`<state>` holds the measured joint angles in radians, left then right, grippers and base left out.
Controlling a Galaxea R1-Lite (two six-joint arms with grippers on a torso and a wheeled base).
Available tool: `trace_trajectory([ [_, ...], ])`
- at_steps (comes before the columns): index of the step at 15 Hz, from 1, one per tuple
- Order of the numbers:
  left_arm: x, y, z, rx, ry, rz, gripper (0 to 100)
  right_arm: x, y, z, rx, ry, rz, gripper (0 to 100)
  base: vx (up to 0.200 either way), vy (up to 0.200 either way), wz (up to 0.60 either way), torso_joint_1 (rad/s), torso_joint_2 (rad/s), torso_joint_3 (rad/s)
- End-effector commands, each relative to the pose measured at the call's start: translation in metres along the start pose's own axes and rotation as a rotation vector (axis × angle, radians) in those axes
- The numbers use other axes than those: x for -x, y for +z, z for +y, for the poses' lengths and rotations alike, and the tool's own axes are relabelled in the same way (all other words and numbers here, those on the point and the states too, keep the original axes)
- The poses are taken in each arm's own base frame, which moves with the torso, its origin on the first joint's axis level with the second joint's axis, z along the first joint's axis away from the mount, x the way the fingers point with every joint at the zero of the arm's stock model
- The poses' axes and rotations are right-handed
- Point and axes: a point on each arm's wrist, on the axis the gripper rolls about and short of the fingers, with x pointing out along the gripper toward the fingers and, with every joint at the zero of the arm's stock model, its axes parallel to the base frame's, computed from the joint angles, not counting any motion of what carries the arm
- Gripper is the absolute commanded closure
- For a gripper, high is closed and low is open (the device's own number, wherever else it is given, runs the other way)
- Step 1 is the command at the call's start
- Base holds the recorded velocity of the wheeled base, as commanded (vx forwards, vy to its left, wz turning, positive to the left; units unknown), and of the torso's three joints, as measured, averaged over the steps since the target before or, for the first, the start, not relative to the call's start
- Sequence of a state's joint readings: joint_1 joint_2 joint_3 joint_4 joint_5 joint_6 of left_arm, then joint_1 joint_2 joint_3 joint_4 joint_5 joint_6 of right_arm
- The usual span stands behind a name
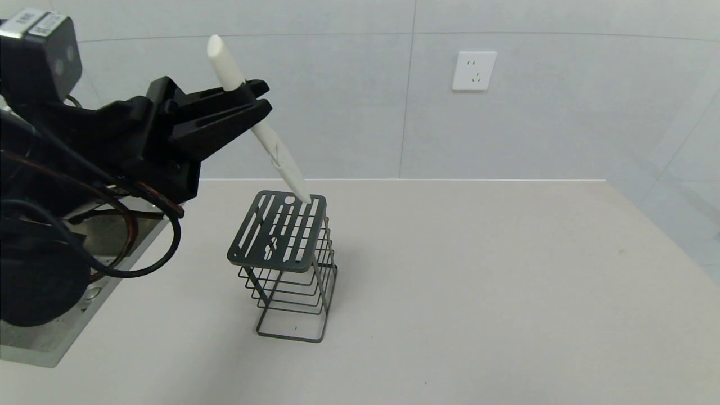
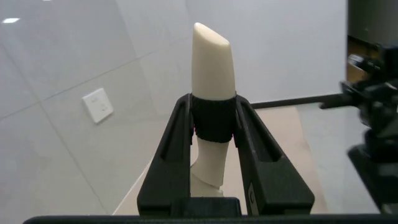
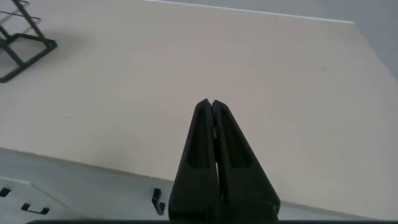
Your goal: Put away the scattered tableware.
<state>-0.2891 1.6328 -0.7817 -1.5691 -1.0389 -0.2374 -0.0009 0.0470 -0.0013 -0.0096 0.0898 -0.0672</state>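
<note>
Left end effector [image 1: 265,97] clamps white utensil [image 1: 281,157], tip above slotted rack [image 1: 278,233]

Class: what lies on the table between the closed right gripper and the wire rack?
Nothing: in the right wrist view, the table is bare between the right gripper and the wire rack.
</note>
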Motion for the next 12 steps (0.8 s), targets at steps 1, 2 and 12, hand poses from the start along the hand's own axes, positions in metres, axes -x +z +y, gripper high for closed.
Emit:
trace_trajectory([
  [1, -0.005, -0.019, 0.004, 0.014, -0.008, 0.018, 100, 0.002, -0.001, 0.0, -0.005, -0.031, -0.027, 100, 0.0, 0.0, 0.0, 0.0, 0.0, 0.0],
  [2, -0.004, -0.027, 0.007, -0.008, -0.004, 0.031, 100, 0.002, -0.001, 0.0, -0.013, -0.051, -0.024, 100, 0.0, 0.0, 0.0, 0.0, 0.0, 0.0],
  [12, 0.006, -0.039, 0.007, -0.009, 0.022, 0.068, 100, 0.003, -0.002, 0.0, -0.02, -0.05, -0.035, 100, 0.0, 0.0, 0.0, 0.0, 0.0, 0.0],
])
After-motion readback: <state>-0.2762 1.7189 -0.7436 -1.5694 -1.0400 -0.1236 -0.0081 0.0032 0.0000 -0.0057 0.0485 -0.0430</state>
